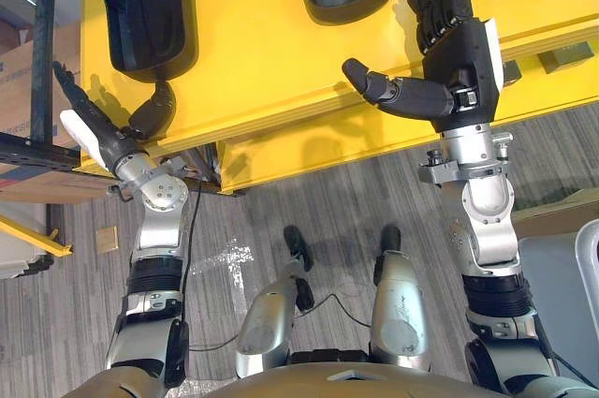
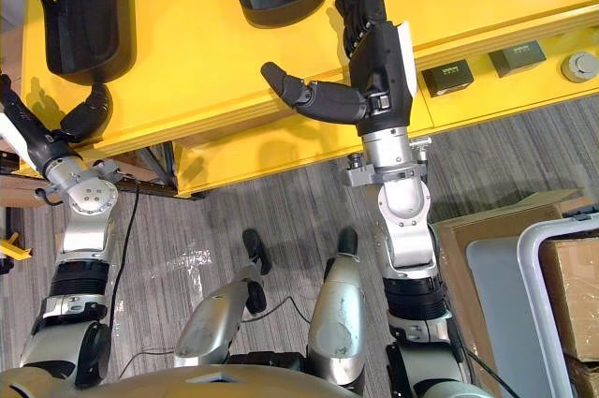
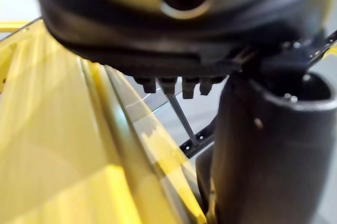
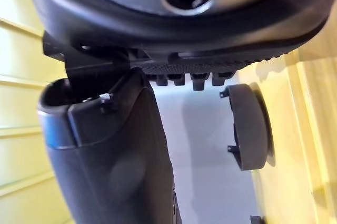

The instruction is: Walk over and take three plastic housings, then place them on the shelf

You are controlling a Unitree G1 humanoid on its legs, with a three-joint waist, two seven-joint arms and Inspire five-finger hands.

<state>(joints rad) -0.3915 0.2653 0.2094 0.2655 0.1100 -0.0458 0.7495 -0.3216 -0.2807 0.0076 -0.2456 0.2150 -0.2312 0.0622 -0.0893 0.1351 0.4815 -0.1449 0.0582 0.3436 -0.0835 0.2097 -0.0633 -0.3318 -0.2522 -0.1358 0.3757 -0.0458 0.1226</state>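
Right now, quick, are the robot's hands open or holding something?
Left hand: open, fingers straight, holding nothing.
Right hand: open, fingers straight, holding nothing.

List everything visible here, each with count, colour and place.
plastic housings: three, black, lying on the table top; the rightmost is cut off by the view's edge
yellow table: one, yellow, in front of the robot, with a lower ledge along its near side
small boxes: two, dark, on the ledge to the right
round part: one, grey, on the ledge beside the boxes
cardboard boxes: at least two, brown, one on each side of the robot
floor: grey planks
left hand: dark, open, at the table's near left edge
right hand: dark, open, raised over the table near the middle housing
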